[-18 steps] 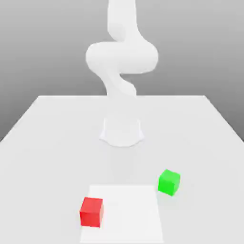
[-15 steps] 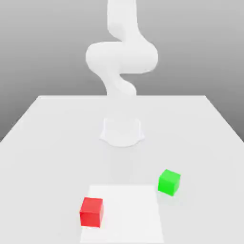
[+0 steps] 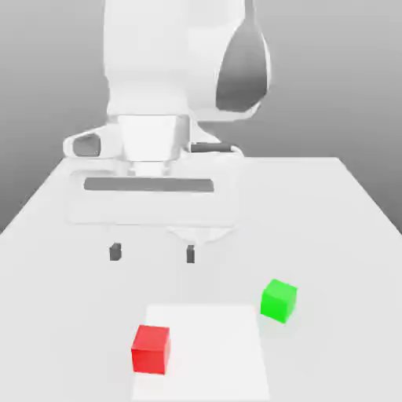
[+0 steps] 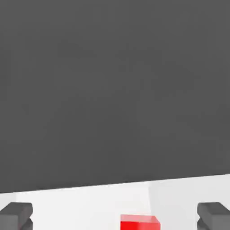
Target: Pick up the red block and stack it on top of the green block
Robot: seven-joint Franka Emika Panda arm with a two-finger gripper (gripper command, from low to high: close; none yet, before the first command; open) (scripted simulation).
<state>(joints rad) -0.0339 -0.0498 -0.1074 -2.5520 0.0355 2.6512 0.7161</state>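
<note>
At the exterior view's left, a crooked descent could make the open, empty gripper [image 3: 153,253] clip the red block [image 3: 151,349], a plain, bright cube across the white sheet's [image 3: 212,353] edge; towards the right, off-centre release could topple it from the angled green block [image 3: 279,301].

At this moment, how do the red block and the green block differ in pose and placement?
The red block sits partly over the bright white patch, while the green block lies just outside it, toward the exterior view's right. The red block shows one face nearly square to the exterior view; the green block is turned, with a corner edge toward it. Both are plain cubes, resting ungripped.
</note>
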